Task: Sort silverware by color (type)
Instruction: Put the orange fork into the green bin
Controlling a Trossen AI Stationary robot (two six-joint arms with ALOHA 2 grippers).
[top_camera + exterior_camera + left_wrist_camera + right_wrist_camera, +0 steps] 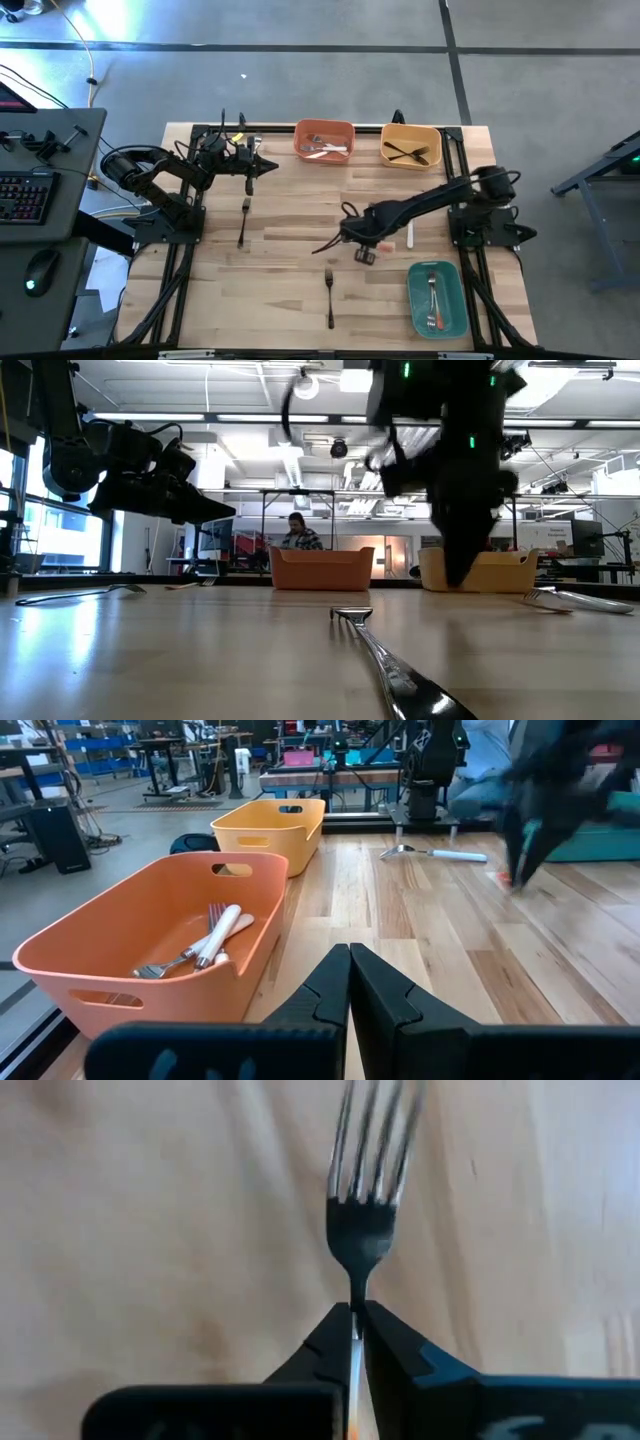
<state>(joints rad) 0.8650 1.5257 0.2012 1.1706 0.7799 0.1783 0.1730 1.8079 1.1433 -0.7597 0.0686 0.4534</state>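
Now you are working on the wooden table (290, 230), with three bins along its edges: the orange bin (324, 139) and the yellow bin (411, 145) at the far edge, the teal bin (437, 298) by the near right corner. White-handled forks are lying in the orange bin, black-handled ones in the yellow, red-handled ones in the teal.

Your right gripper (356, 1318) is sitting low over the middle of the table, right of centre, and it is clenching the neck of a fork (365, 1230) just below the head, tines pointing away from the wrist. The handle colour is mostly hidden there, though a trace of orange-red is showing between the fingers; confirm it before you are choosing a bin. If it is red, the teal bin is close by. Because you are gripping so near the head, the long handle is likely to swing, so lift straight and slowly, and carry it level.

Your left gripper (348, 982) is waiting clenched and empty near the far left corner.

Three forks are waiting loose: a black-handled fork (243, 220) left of centre, a second black-handled fork (329, 296) near the front edge, and a white-handled fork (409, 236) just beside your right arm.
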